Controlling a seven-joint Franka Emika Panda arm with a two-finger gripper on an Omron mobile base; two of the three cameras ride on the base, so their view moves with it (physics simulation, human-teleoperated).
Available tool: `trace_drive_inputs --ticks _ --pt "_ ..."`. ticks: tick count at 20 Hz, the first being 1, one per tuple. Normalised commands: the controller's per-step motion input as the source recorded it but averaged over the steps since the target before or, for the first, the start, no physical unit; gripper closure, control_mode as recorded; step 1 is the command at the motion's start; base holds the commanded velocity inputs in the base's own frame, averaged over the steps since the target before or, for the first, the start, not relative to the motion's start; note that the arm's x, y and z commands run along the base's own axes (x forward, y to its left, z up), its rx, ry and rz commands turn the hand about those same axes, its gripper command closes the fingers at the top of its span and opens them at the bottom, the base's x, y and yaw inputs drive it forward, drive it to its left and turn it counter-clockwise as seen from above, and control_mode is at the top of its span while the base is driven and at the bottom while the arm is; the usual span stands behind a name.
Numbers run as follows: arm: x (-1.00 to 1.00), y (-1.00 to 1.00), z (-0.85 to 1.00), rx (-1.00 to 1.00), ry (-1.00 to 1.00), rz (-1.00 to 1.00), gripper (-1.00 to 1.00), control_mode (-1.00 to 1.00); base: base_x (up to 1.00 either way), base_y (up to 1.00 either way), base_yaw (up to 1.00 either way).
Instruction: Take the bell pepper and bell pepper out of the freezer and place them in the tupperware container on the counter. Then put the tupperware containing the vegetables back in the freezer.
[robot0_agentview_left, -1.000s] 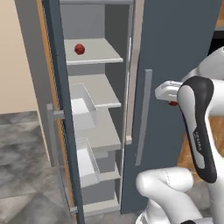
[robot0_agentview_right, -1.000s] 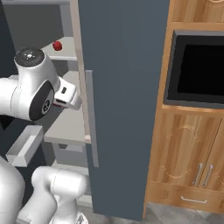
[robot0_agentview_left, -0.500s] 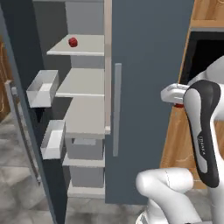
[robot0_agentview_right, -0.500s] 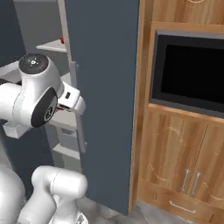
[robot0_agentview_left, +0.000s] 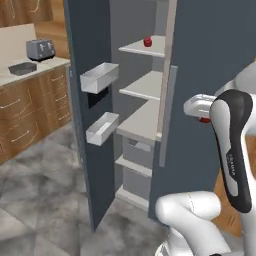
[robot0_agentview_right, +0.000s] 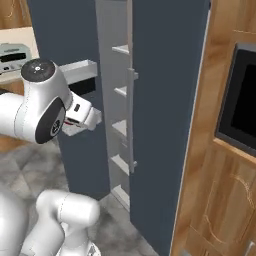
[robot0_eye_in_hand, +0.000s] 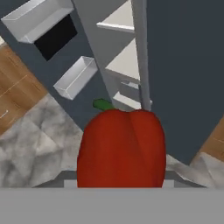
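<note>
The two-finger gripper (robot0_agentview_left: 202, 119) was closed on a lumpy red bell pepper (robot0_eye_in_hand: 121, 148), held in front of the tall slate-blue freezer (robot0_agentview_left: 210, 60). A second small red pepper (robot0_agentview_left: 148, 42) sat on the top grey shelf (robot0_agentview_left: 142, 48). The dark grey tub (robot0_agentview_left: 22, 68) rested on the beige counter (robot0_agentview_left: 12, 77) near its front edge.

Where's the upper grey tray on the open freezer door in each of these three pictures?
Left base view: the upper door tray sits left of centre, on the open door's inner face.
Right base view: the tray is at upper left, against the dark door.
Hand view: the tray is in the top left corner.
Shared landmark: the freezer's grey bar handle.
</note>
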Motion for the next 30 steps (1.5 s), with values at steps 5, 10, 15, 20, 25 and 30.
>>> trace_drive_inputs --ticks 5,10,15,20,25,30 --pt "0.0 0.0 0.0 0.0 0.0 0.0 1.0 1.0 -0.57 -0.07 0.75" --pt "0.0 0.0 0.0 0.0 0.0 0.0 1.0 1.0 -0.38 0.22 0.75" --pt "0.0 0.0 0.0 0.0 0.0 0.0 1.0 1.0 0.15 0.61 0.53" --pt "0.0 0.0 0.0 0.0 0.0 0.0 1.0 1.0 0.9 0.24 0.28" --pt "0.0 0.0 0.0 0.0 0.0 0.0 1.0 1.0 1.0 0.0 0.06" --pt "0.0 0.0 0.0 0.0 0.0 0.0 1.0 1.0 1.0 0.0 0.0"
